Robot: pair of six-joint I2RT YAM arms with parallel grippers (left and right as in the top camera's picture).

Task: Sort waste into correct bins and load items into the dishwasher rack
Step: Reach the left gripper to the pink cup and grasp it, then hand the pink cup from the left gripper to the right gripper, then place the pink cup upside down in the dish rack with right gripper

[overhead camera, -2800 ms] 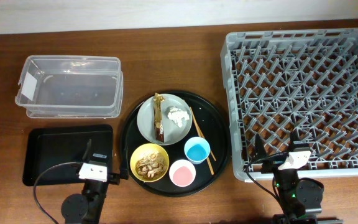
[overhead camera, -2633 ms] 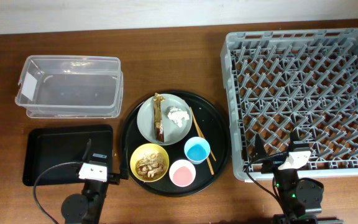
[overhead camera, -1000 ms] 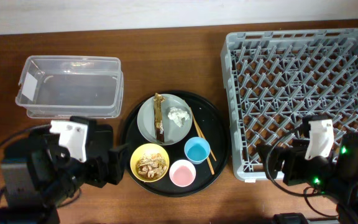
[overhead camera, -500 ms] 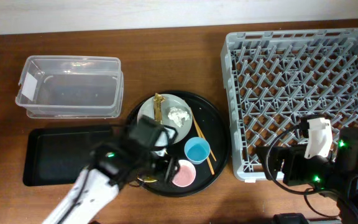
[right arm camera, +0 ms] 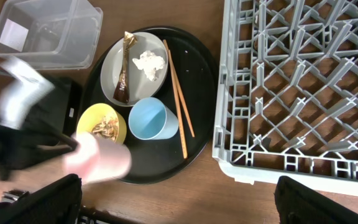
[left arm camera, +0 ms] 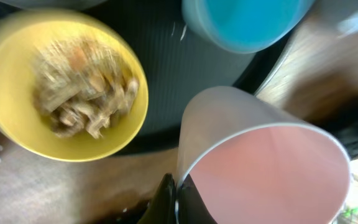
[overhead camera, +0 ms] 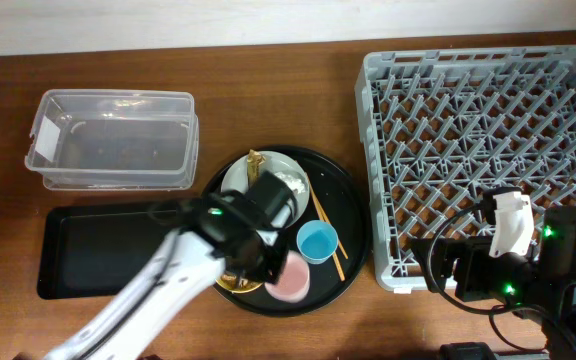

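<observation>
My left gripper (left arm camera: 176, 199) is shut on the rim of the pink cup (left arm camera: 260, 168), one finger inside the wall and one outside; the cup is tilted above the round tray. In the overhead view the left arm reaches over that tray to the pink cup (overhead camera: 290, 277) and hides most of the yellow bowl. The yellow bowl (left arm camera: 61, 93) holds brown food scraps (left arm camera: 79, 93), with the blue cup (left arm camera: 241, 25) beside it. The grey plate (right arm camera: 135, 68) carries the wrapper (right arm camera: 125, 78) and the tissue (right arm camera: 150, 62); chopsticks (right arm camera: 178, 99) lie to its right. My right gripper (right arm camera: 179, 186) is open and empty, near the dishwasher rack (overhead camera: 488, 140).
The clear tub (overhead camera: 113, 140) stands at the back left, with the flat black tray (overhead camera: 98, 245) in front of it. The round black tray (overhead camera: 348, 220) sits in the middle, close to the rack's left wall. Bare wood lies between the round tray and the rack.
My left arm swung from over the flat black tray to the round tray, and its jaws closed on the pink cup's rim. The right arm has risen and shifted sideways.
</observation>
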